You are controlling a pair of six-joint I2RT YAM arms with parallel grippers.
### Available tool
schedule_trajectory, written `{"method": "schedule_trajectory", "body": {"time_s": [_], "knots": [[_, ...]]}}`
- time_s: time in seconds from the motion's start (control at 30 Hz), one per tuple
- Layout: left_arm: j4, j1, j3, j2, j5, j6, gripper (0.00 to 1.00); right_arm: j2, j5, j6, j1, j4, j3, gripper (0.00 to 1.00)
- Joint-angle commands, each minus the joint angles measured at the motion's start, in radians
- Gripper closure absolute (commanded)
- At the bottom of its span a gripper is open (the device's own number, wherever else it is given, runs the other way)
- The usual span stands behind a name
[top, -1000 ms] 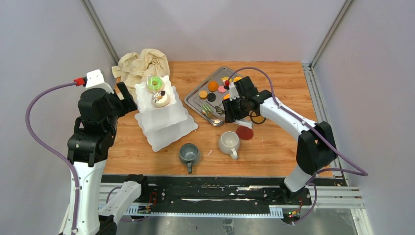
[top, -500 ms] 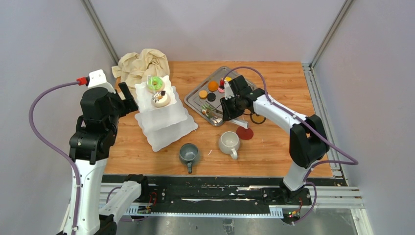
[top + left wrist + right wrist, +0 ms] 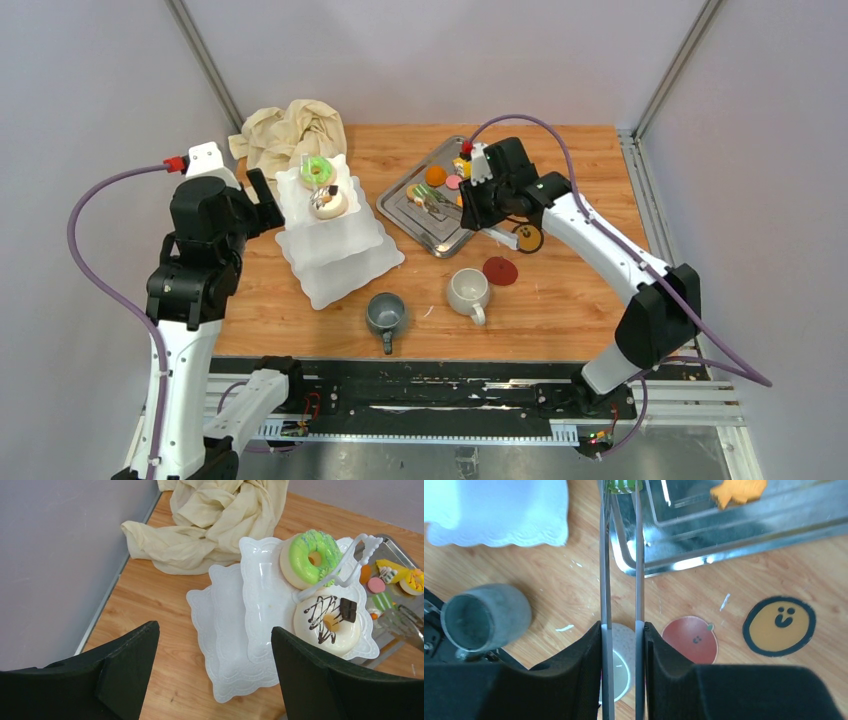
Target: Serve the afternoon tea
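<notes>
Now my right gripper (image 3: pixel 623 627) clamps the tongs (image 3: pixel 605 555), which pinch a green pastry (image 3: pixel 624 485) over the steel tray (image 3: pixel 734 540). Next, carry it level to the 3-tier stand (image 3: pixel 260 595). My left gripper (image 3: pixel 215 632) gapes wide.

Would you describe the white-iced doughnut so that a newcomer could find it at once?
On the left of the wooden table stands a white three-tier stand with two doughnuts on top. The white-iced doughnut is the one nearer the grey mug. Unlike the green ring doughnut beside it, it bears dark chocolate drizzle and a chocolate square.
</notes>
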Motion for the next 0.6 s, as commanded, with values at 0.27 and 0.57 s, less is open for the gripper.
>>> {"method": "schedule_trajectory", "body": {"time_s": [0.27, 0.57], "knots": [[0.028, -0.005, 0.013, -0.015, -0.007, 0.034, 0.13, 0.054, -0.038, -0.027, 0.159, 0.044, 0.266, 0.85], [0.023, -0.005, 0.021, -0.018, -0.029, 0.039, 0.13, 0.172, -0.084, -0.010, 0.212, 0.075, 0.351, 0.84]]}}
